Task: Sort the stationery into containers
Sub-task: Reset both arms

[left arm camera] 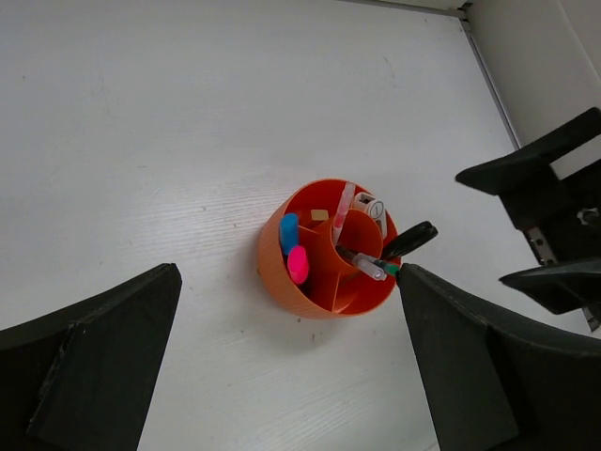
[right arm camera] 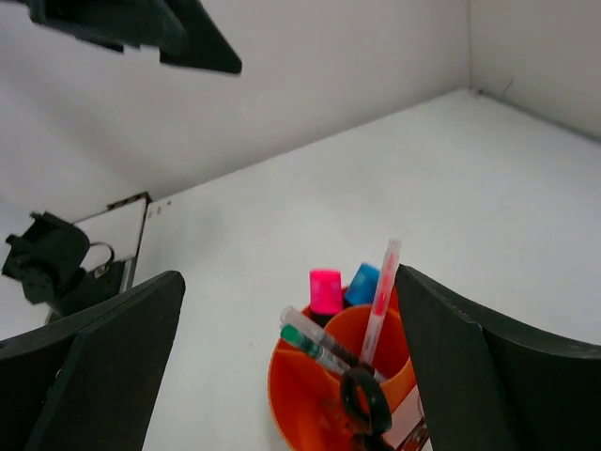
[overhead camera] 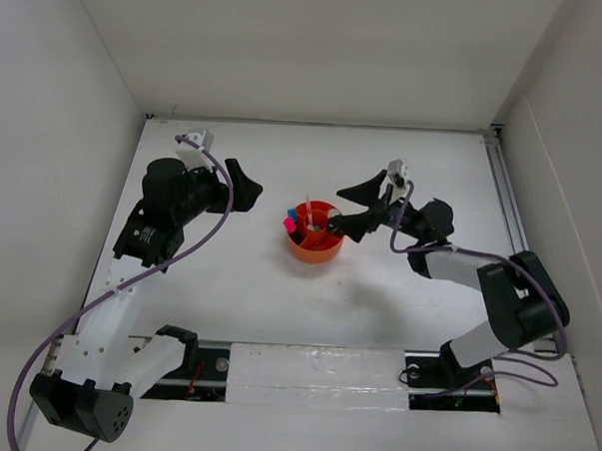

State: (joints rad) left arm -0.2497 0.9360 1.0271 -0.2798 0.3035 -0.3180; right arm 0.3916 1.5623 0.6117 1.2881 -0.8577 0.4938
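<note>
The orange organizer [overhead camera: 315,251] stands mid-table and holds all the stationery I can see. In the left wrist view its wall [left arm camera: 274,277] encloses a blue-capped highlighter [left arm camera: 288,230], a pink-capped highlighter [left arm camera: 298,265], a pink pen [left arm camera: 343,211], a tan eraser [left arm camera: 319,215], thin pens [left arm camera: 368,267] and a black scissors handle [left arm camera: 410,240]. My right gripper [overhead camera: 355,208] is open just right of the organizer [right arm camera: 282,395], with nothing between its fingers [right arm camera: 84,376]. The scissors handle [right arm camera: 366,404] lies just below it. My left gripper [overhead camera: 245,186] hangs open and empty, left of the organizer.
White walls close in the table on the left, back and right. A metal rail [overhead camera: 510,210] runs along the right edge. The right gripper's black fingers [left arm camera: 540,178] show at the right of the left wrist view.
</note>
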